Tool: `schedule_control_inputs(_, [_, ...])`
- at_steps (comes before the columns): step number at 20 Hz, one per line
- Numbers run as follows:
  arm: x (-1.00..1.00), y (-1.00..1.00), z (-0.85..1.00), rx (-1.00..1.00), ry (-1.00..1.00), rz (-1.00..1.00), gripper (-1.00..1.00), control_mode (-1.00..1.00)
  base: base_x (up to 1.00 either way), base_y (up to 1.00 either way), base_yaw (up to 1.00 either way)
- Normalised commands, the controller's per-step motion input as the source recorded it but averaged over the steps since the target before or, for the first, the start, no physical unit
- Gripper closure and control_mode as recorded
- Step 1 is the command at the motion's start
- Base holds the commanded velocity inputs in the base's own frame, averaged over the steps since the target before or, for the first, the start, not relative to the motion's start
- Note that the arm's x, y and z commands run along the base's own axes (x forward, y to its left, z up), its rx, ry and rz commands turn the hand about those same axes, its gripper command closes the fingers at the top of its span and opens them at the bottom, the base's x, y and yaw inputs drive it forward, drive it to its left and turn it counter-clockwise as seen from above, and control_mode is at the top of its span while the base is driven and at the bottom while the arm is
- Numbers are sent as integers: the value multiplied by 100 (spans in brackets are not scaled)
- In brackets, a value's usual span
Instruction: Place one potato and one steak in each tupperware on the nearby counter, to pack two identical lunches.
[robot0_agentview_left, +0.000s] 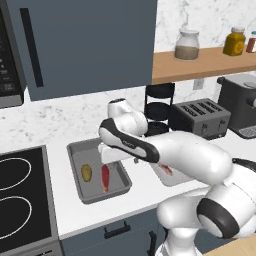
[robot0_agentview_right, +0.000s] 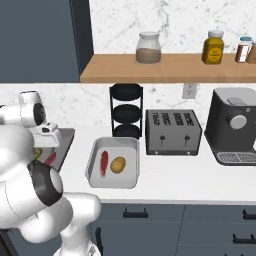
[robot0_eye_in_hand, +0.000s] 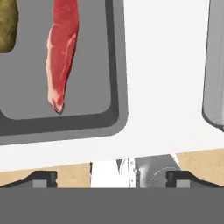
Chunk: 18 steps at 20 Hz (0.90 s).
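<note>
Fingers (robot0_eye_in_hand: 43, 178) spread wide, empty, steak (robot0_eye_in_hand: 61, 52) lying beyond them in tupperware (robot0_eye_in_hand: 118, 87).

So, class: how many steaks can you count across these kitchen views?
2. One steak lies beside a potato in the tray nearer the stovetop; the other steak lies in the tray before the toaster.

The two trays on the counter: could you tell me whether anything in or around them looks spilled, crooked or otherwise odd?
Nothing stands out. Each tray holds one potato and one steak lying flat inside the rim, and nothing has spilled onto the counter.
</note>
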Motion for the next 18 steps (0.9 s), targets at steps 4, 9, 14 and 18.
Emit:
schedule_control_inputs(4, [-81, -97, 95, 8, 6, 1, -100, -100, 0, 0, 0])
schedule_control_inputs(9, [-86, -52, 17, 7, 7, -1, -100, -100, 0, 0, 0])
schedule_control_inputs(14, [-78, -16, 16, 8, 3, 2, -100, -100, 0, 0, 0])
schedule_control_inputs(18, [-60, -45, 99, 26, 18, -6, -100, -100, 0, 0, 0])
